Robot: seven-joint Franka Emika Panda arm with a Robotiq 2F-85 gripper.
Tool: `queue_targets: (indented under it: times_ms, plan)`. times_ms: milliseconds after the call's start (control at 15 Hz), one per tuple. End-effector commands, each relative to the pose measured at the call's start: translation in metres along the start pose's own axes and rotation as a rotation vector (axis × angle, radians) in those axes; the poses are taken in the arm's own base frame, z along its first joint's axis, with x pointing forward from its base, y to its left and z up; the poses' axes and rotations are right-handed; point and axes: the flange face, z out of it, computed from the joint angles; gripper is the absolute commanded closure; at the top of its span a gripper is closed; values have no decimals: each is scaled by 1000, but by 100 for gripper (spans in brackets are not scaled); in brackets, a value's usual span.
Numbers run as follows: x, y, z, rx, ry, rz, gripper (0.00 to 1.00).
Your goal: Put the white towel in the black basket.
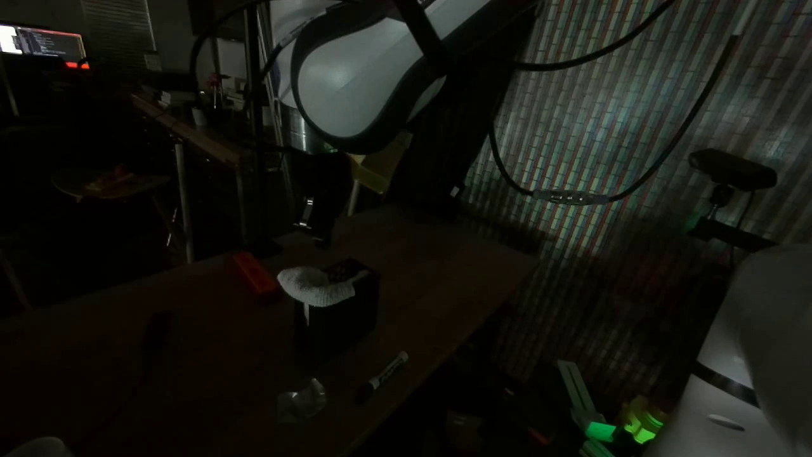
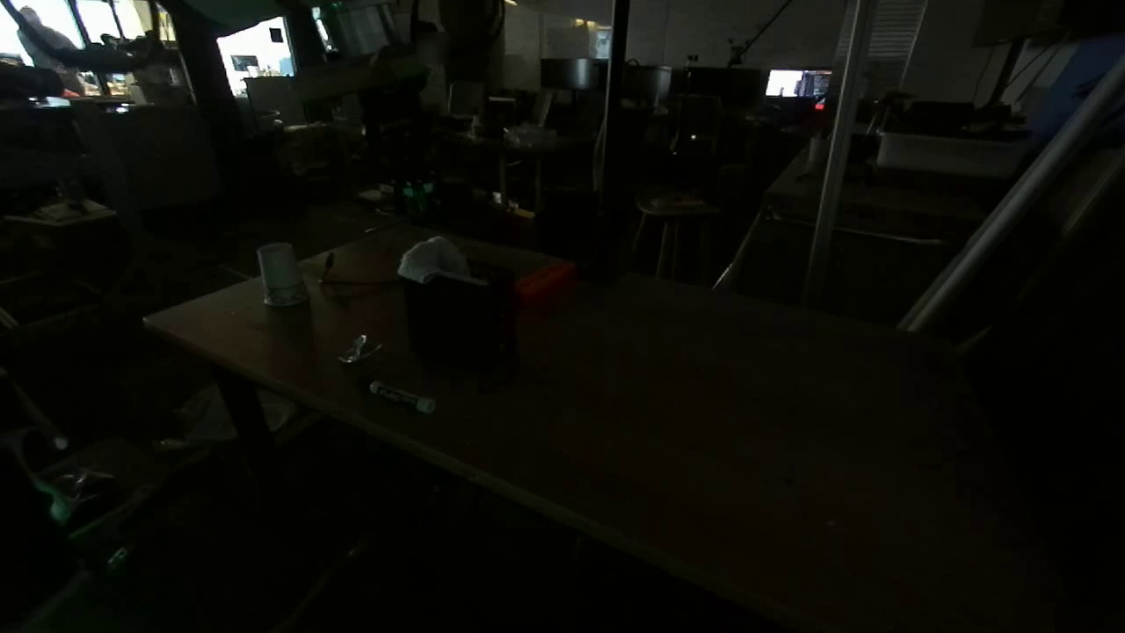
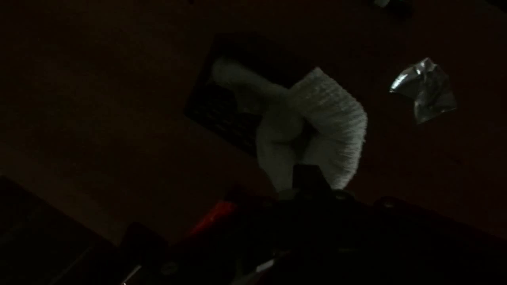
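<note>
The white towel (image 1: 314,285) lies bunched over the top of the black basket (image 1: 346,320) and bulges past one edge. The towel (image 2: 435,259) and basket (image 2: 459,321) also show in another exterior view. In the wrist view part of the towel (image 3: 334,122) overhangs the basket (image 3: 222,118), and part lies across its opening. My gripper (image 1: 320,238) hangs just above the towel, apart from it. In the wrist view the dark gripper (image 3: 309,178) covers the towel's near end. It is too dark to tell how its fingers stand.
A red object (image 1: 254,274) lies beside the basket. A marker (image 1: 388,369) and a clear wrapper (image 1: 301,400) lie near the table edge; the wrapper (image 3: 424,91) also shows in the wrist view. A white cup (image 2: 281,274) stands at one end of the table.
</note>
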Motion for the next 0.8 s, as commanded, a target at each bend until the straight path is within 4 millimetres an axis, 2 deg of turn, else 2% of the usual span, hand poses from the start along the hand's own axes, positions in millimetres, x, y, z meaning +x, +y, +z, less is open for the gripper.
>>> queue_targets:
  times_ms: [0,200,333,733]
  plan:
    - [8,-52,-21,-4,46,-114,100]
    - [19,-86,-23,4,50,-192,100]
    - [23,-97,-20,10,45,-221,100]
    - [31,-100,7,12,3,-256,100]
